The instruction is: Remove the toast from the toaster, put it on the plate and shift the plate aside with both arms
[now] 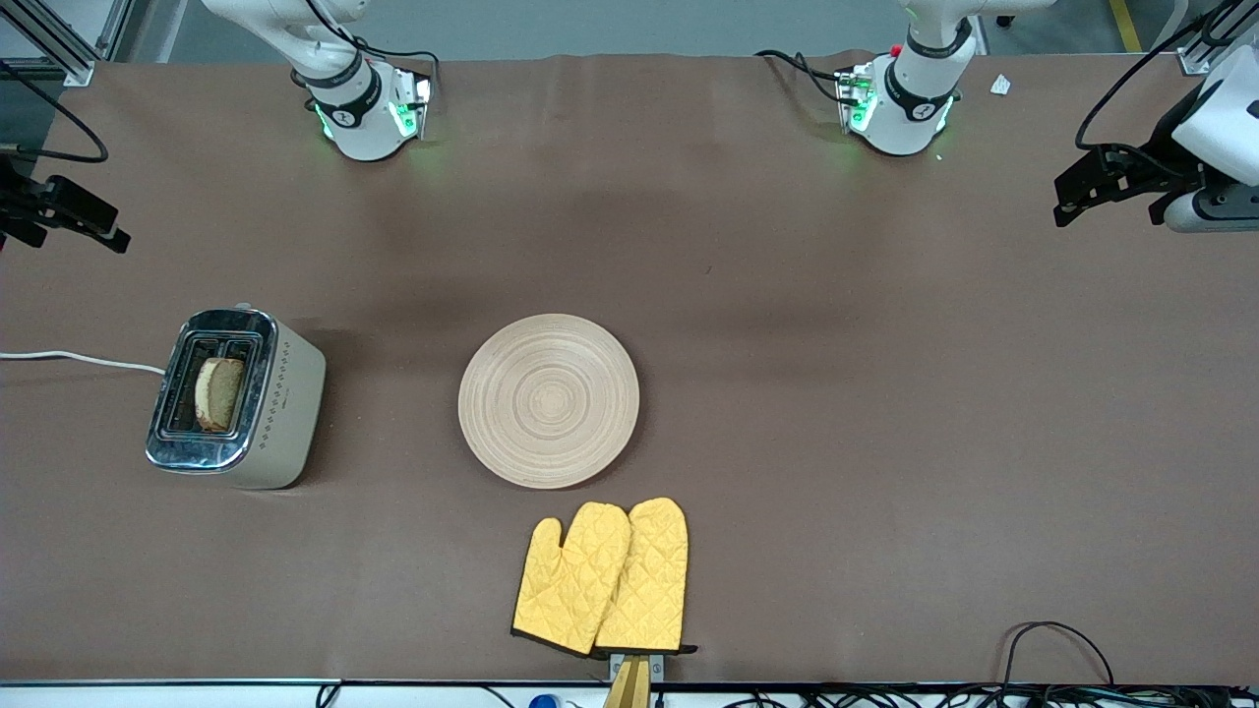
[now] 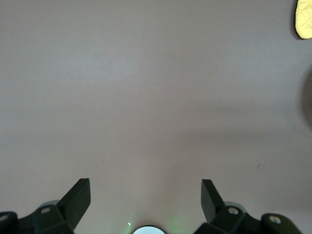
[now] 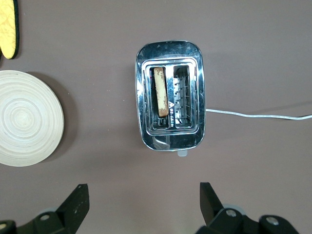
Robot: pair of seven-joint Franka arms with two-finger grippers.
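The toast (image 1: 218, 393) stands upright in the toaster (image 1: 285, 403), in the slot nearer the plate; in the right wrist view the toast (image 3: 161, 91) shows edge-on in the toaster (image 3: 170, 134). The round wooden plate (image 1: 548, 400) lies bare at mid table and also shows in the right wrist view (image 3: 27, 124). My right gripper (image 1: 98, 221) hangs high at the right arm's end of the table, open and empty (image 3: 144, 185). My left gripper (image 1: 1067, 202) hangs high at the left arm's end, open and empty (image 2: 145, 183), over bare table.
Two yellow oven mitts (image 1: 602, 578) lie side by side nearer the front camera than the plate; a corner shows in each wrist view (image 2: 304, 18) (image 3: 9, 27). The toaster's white cable (image 1: 79, 359) runs off the right arm's end of the table.
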